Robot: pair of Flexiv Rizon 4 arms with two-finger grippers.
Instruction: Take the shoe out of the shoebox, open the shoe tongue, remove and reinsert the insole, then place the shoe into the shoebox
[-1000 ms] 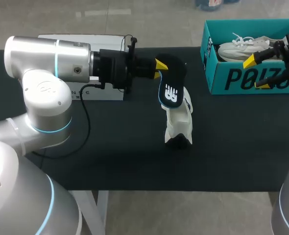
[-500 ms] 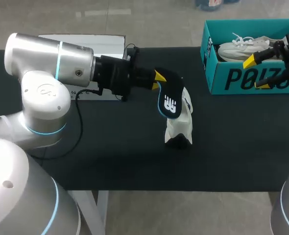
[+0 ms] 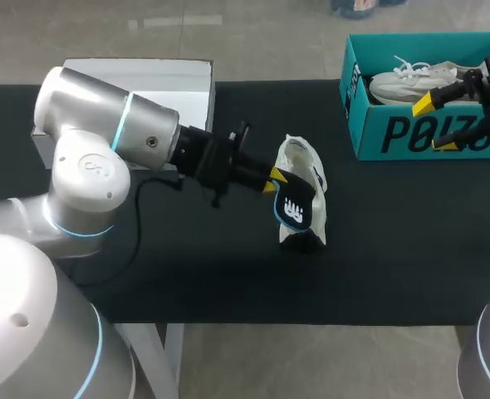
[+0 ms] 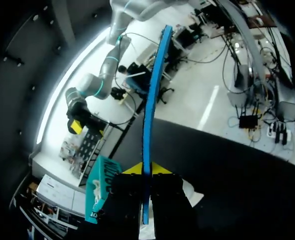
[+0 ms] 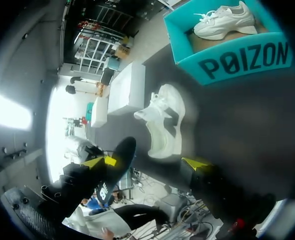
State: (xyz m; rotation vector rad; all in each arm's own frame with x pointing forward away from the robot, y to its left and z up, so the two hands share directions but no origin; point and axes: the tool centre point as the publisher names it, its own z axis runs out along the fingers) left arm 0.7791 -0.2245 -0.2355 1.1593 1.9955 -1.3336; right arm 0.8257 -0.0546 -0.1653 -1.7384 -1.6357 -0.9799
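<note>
A: The left gripper (image 3: 271,181), what has it got?

B: Its yellow-tipped fingers are pressed together on one end of the black insole (image 3: 295,206), one finger on each face. In the left wrist view the insole shows edge-on, a thin blue line running straight out from between them.

A: So the insole is out of the shoe?

B: Yes. It hangs from the gripper with its white logo facing up, at the near-left side of the white shoe (image 3: 299,158). I cannot tell whether the two touch.

A: And the shoe?

B: It sits on the black table (image 3: 187,266), about the middle, its length running near to far. It is well to the left of the teal shoebox (image 3: 394,133) and nearer than it.

A: The shoebox?

B: It stands open at the far right, with a second white shoe (image 3: 407,83) lying inside.

A: The right gripper (image 3: 434,123)?

B: It hovers at the shoebox's near wall, fingers spread apart, nothing between them.

A: Anything else?

B: A white box (image 3: 158,79) at the far left, behind the left arm.
</note>
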